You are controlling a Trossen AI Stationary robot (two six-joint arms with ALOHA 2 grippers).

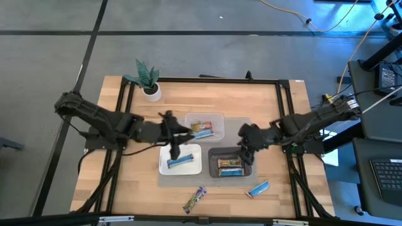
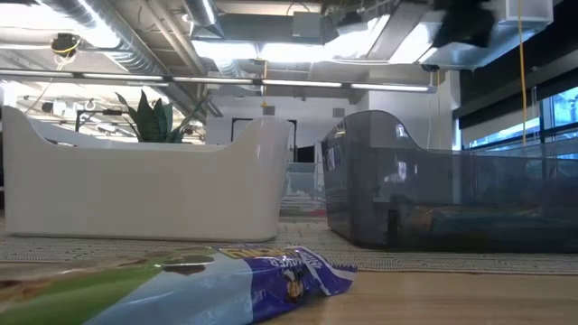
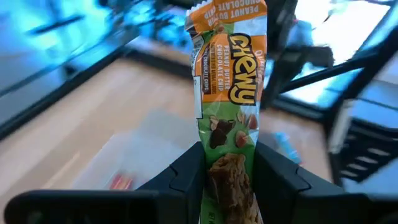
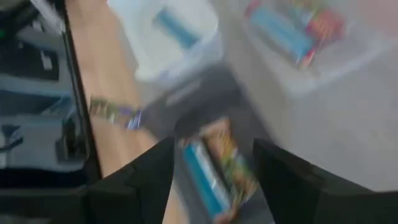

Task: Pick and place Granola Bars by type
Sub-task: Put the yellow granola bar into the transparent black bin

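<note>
Granola bar (image 3: 229, 106) clamped in left gripper (image 3: 227, 171); right gripper (image 4: 211, 155) spread above black tray (image 1: 213, 164).

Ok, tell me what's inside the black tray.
The black tray holds at least two wrapped bars side by side: an orange-brown bar and a blue bar. The right gripper hangs open over the tray's corner, hiding that part; anything underneath the bars is covered.

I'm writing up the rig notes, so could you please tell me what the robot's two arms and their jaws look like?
Both arms are dark, nearly black, built of chunky jointed segments with black cables trailing off their outer ends. The left gripper has two broad, matte black jaws with angular, blocky edges. The right gripper shows the same pair of wide black jaws. No markings are visible.
</note>
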